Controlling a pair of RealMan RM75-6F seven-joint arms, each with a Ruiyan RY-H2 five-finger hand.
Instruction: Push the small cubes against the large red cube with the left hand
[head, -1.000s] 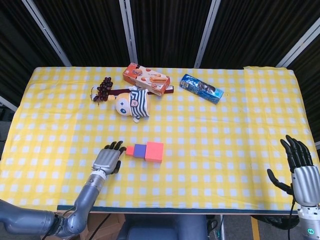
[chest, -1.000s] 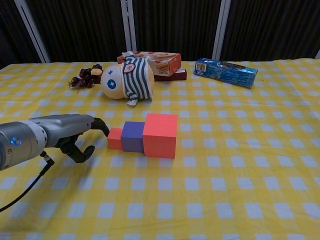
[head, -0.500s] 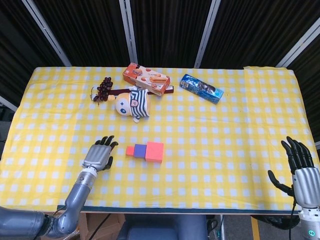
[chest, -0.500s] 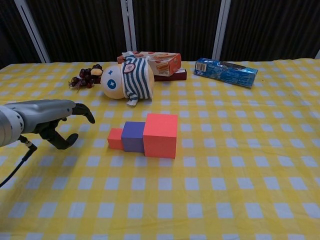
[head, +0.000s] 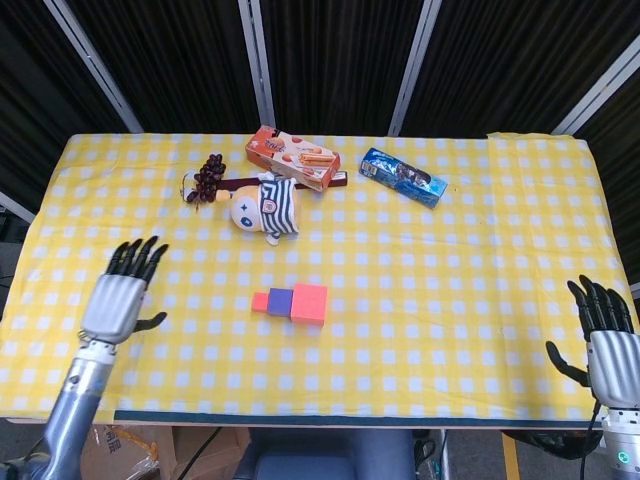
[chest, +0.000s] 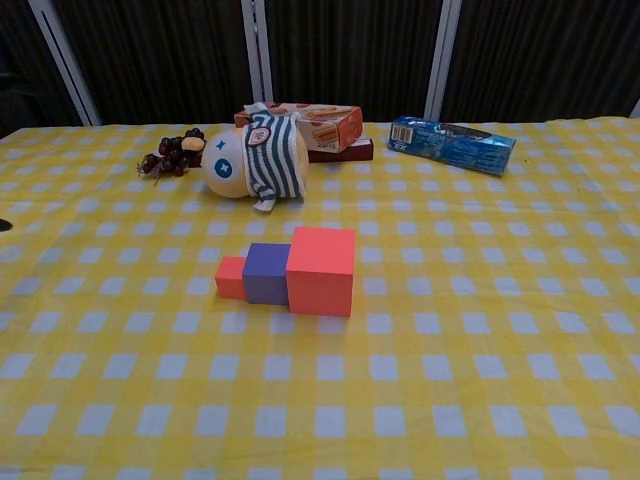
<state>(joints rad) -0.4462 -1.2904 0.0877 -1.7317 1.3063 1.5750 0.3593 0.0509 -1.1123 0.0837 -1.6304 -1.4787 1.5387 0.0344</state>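
A large red cube (head: 309, 303) sits near the middle of a table covered by a yellow-and-white checked cloth (head: 450, 260), slightly toward the front edge. Pressed against its left face is a small purple cube (head: 279, 301), and touching the left side of that one is a smaller red cube (head: 260, 302), so the three form a straight row with no gaps showing between them; the chest view shows the same row, the large red cube (chest: 321, 270) tallest, then the purple cube (chest: 265, 274), then the little red cube (chest: 231, 277). The left hand (head: 120, 296) is well apart from the row, off toward the left side of the table, raised with its fingers spread and holding nothing. The right hand (head: 607, 345) is at the far right front corner, above the cloth, also with fingers apart and empty. Behind the cubes, toward the back of the table, a round plush doll in a striped shirt (head: 264, 208) lies on its side. Just behind and left of it is a bunch of dark grapes (head: 208, 177), and behind it an orange snack box (head: 293, 157). To the right of the box lies a blue snack packet (head: 402, 177). Dark curtains with pale metal posts stand behind the table.
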